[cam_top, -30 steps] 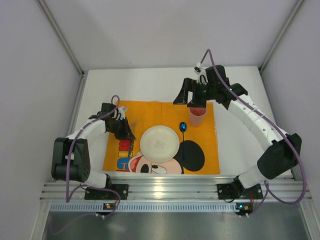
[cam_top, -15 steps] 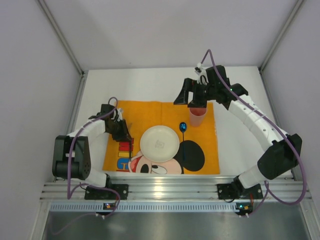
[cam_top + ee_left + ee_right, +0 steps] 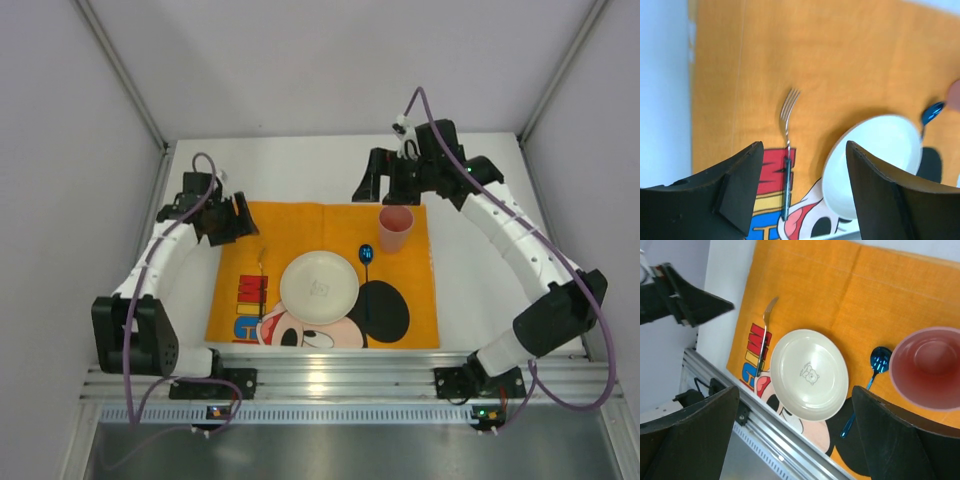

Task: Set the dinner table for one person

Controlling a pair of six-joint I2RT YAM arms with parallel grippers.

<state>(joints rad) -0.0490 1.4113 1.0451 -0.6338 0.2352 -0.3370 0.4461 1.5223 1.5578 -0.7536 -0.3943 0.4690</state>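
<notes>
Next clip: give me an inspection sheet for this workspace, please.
Surface: white dinner table; orange Mickey Mouse mat lies flat on it.
Job's things: plate mid-mat; fork left of it, apart; blue spoon right of it; pink cup upright and empty at the mat's far right corner.
Clutter: nothing seen.
Grippers: left gripper and right gripper both open, holding nothing.
Cables: purple cable loops along each arm, clear of the setting.
Surroundings: plain walls; ribbed aluminium rail at the near edge.
</notes>
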